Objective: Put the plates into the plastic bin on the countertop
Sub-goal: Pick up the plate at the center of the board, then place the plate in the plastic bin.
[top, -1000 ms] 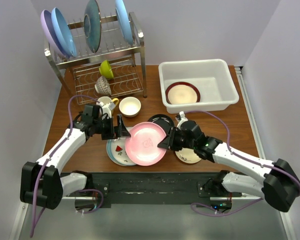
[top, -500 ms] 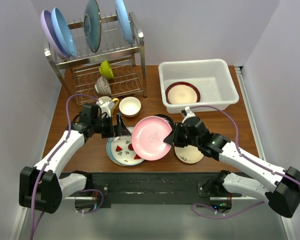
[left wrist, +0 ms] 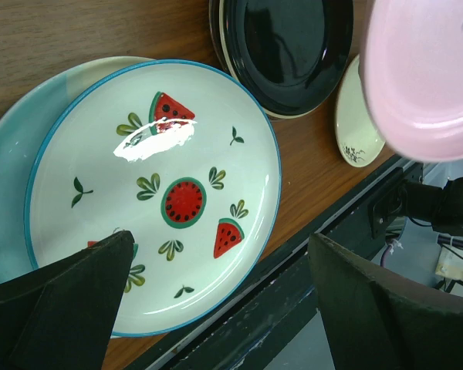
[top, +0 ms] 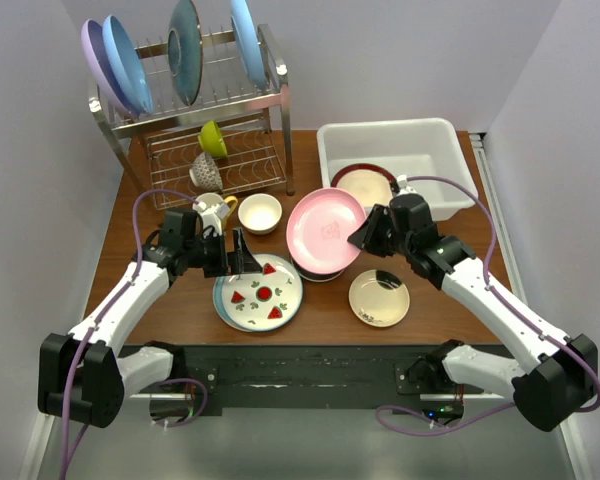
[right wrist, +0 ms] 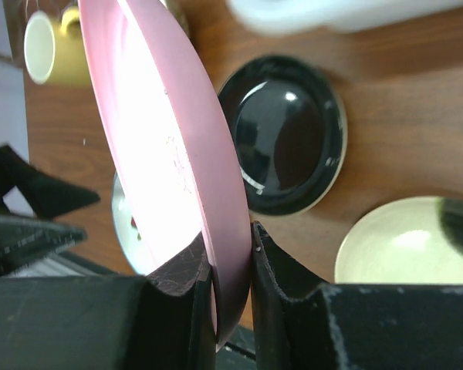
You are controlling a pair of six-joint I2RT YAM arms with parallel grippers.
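Pink plate (top: 315, 215) by its rim in the right pincer (right wrist: 231, 260), centre mark (top: 330, 232) unreadable; left pincer (left wrist: 220, 243) wide, empty.

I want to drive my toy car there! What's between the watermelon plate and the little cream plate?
Just bare wooden countertop, seen in the top view; the glossy black plate sits slightly farther back.

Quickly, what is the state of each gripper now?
Left gripper: open, holding nothing.
Right gripper: shut on the pink plate, at its rim.
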